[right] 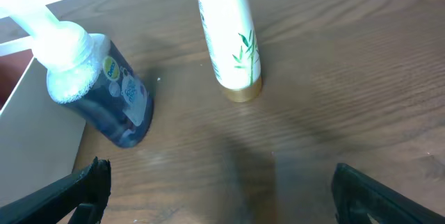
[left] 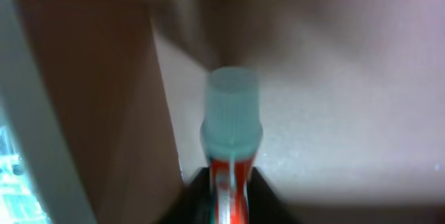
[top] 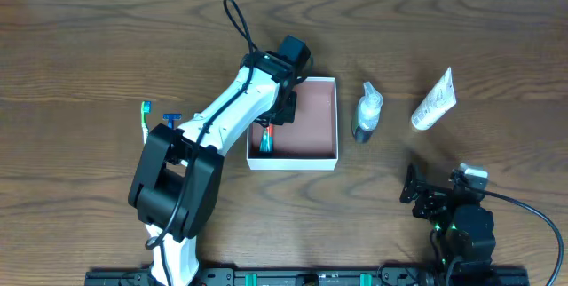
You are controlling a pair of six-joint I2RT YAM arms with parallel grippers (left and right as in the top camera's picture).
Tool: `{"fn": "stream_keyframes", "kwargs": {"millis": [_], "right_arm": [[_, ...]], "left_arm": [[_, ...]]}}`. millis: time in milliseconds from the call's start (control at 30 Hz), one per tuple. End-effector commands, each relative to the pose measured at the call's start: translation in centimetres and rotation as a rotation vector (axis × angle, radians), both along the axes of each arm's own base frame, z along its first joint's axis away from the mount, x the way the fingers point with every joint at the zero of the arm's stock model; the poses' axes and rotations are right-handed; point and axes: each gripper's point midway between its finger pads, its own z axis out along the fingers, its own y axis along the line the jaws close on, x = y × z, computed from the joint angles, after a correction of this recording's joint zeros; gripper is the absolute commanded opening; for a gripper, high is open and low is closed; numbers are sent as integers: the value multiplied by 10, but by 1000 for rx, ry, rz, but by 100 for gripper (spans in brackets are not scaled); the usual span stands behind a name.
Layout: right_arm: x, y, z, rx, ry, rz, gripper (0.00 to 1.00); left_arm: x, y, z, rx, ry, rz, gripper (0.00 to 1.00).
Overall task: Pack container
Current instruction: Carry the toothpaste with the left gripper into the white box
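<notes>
Spreading under everything we see is the brown wood-grain worktop (top: 89,37). Across it the white left arm (top: 222,117) reaches from the near edge to the container (top: 293,162), the shallow square box with thin white walls and a pinkish-brown inside that sits at the middle of the worktop. The left tool (left: 229,206) is down inside that box, its dark fingers flanking a red toothpaste tube (top: 264,141) on both sides. The wrist view is blurred, but they press the tube. The right tool (right: 222,193) sits low near the front right of the worktop, well apart from the container, with its fingers spread wide and nothing between them. Beyond it lies a white tube with a bamboo print (top: 435,99), its gold cap end toward the robot. A dark blue pump bottle (top: 365,115) with a white top rests between that tube and the container, just beside the box's right wall. The toothpaste tube lies in the container's left part, by the front corner, and its pale ribbed cap (left: 233,116) points away from the fingers. Left of the arm we see the smallest things: a green-and-white toothbrush (top: 146,119) and, just beside it, a blue razor (top: 171,119).
</notes>
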Motion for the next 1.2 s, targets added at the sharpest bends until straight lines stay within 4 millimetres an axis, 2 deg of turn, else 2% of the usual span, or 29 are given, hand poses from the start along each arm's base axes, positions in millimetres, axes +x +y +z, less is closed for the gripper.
{"fn": "stream_keyframes", "kwargs": {"millis": [0, 200, 333, 433, 600, 700, 800, 900, 967, 1100, 1167], "right_arm": [[0, -3, 0, 5, -5, -17, 99], [0, -3, 0, 5, -5, -18, 99], [0, -3, 0, 5, -5, -18, 99], [0, -3, 0, 5, -5, -18, 99], [0, -3, 0, 5, -5, -17, 99], [0, -3, 0, 5, -5, -17, 99], [0, -3, 0, 5, -5, -17, 99], [0, -3, 0, 5, -5, -17, 99], [0, -3, 0, 5, -5, -17, 99], [0, -3, 0, 5, -5, -17, 99], [0, -3, 0, 5, -5, -17, 99]], "left_arm": [[1, 5, -2, 34, -9, 23, 29], [0, 1, 1, 19, -11, 18, 44], [2, -4, 14, -12, -30, 15, 46], [4, -16, 39, -92, -57, 8, 46], [10, -31, 100, -227, -178, -9, 46], [6, -33, 114, -244, -205, -32, 46], [-2, -40, 101, -217, -176, -108, 45], [-14, -47, 69, -175, -106, -155, 37], [-17, -49, 53, -153, -69, -167, 34], [-17, -48, 22, -109, -4, -178, 22], [-17, -47, 7, -86, 21, -189, 20]]}}
